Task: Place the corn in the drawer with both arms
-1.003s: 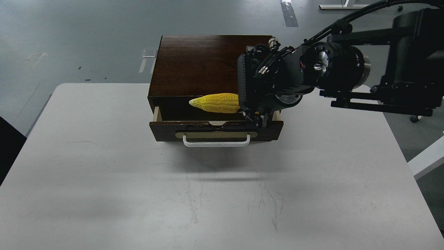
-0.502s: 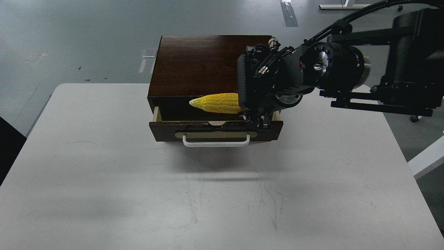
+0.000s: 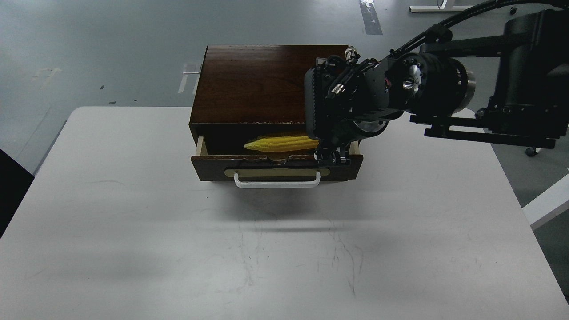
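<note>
The yellow corn (image 3: 280,143) lies low inside the open drawer (image 3: 213,166), point to the left; the drawer's front hides its lower side. The drawer is pulled out a little from the dark brown cabinet (image 3: 253,84), with its white bar handle (image 3: 277,182) facing me. My right arm comes in from the right. My right gripper (image 3: 331,156) hangs over the drawer's right end, at the corn's thick end, with its dark fingers spread and holding nothing. My left arm is out of view.
The cabinet stands at the far middle of a white table (image 3: 178,244). The bulky right wrist (image 3: 413,84) hangs over the cabinet's right side. A pale table edge (image 3: 546,202) shows at the right, with grey floor beyond.
The corn dropped from the right gripper down into the drawer and now sits lower. The right arm has hardly moved.
</note>
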Controlling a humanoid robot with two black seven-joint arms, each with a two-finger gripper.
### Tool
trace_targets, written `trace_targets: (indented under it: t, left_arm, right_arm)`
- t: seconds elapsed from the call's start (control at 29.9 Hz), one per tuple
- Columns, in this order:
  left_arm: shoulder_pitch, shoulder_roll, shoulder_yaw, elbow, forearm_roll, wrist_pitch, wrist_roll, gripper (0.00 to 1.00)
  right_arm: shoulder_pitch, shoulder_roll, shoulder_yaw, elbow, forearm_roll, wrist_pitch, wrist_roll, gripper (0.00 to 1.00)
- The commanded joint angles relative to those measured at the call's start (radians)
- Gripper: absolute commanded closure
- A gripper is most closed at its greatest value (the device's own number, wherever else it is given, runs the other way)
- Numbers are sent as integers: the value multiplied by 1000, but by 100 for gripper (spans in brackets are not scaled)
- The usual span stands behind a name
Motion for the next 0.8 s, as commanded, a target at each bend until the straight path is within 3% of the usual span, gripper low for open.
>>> trace_targets:
  t: [0.0,0.13,0.27,0.37,0.57,0.77]
  left_arm:
    - [0,-2,0,2,0,0,0,2]
    - [0,-2,0,2,0,0,0,2]
    - [2,-2,0,3,1,0,0,2]
    - [2,-7,3,3,3,0,0,2]
    - [2,-24,5,2,4,0,0,2]
    - [-1,-59,5,0,6,0,2,2]
  right_arm:
    - [-2,-5,7,0,10,0,0,12]
    - [-5,-12,57,-15,19,-1,0,5]
    - [-21,-14,202,-90,230,1,0,1]
    - [-13,-26,233,-133,387,1,0,0]
    - [-24,-176,300,-144,551,-3,1,0]
    - [-120,-212,425,-313,805,-31,0,0]
